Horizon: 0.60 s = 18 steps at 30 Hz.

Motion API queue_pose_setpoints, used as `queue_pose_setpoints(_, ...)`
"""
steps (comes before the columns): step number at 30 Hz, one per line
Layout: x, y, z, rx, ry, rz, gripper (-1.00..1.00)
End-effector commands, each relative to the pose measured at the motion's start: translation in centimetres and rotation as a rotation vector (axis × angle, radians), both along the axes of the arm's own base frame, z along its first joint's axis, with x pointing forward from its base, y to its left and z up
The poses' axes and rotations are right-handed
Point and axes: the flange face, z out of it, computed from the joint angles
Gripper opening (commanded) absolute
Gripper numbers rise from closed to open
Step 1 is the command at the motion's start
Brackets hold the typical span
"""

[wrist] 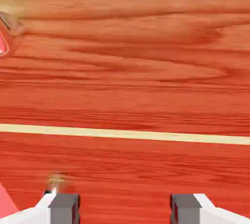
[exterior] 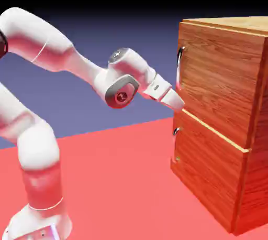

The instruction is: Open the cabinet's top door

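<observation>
The cabinet [exterior: 256, 144] of reddish-brown wood stands at the exterior view's right. Its top door [exterior: 220, 76] is shut, with a long curved silver handle [exterior: 179, 66] on its left edge. My gripper [exterior: 180, 104] sits close against the door's lower left corner, just below that handle's bottom end and above the pale seam. In the hand view the top door [wrist: 127, 61] fills the upper part, the seam [wrist: 127, 134] crosses below it, and an end of the handle [wrist: 7, 27] shows at the far left. The gripper [wrist: 124, 211] is open, with only wood between its fingertips [wrist: 63, 208].
Below the seam is the lower panel [exterior: 209, 176] with its shorter handle [exterior: 176, 130], seen as a faint glint [wrist: 56, 181] in the hand view. The red table [exterior: 120, 181] stretches between the arm's base and the cabinet.
</observation>
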Motion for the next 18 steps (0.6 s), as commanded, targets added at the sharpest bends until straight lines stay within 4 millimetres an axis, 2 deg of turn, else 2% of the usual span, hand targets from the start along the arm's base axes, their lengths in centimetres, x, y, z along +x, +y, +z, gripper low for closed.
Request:
queue_pose_setpoints(1,-0.1,-0.2,0.5,0.006,-0.011,-0.008,0.0)
queue_pose_setpoints(10,-1.7,-1.2,4.8,0.054,-0.114,-0.065,0.0)
queue_pose_setpoints(18,-3.3,-1.0,7.4,0.087,-0.214,-0.091,0.0)
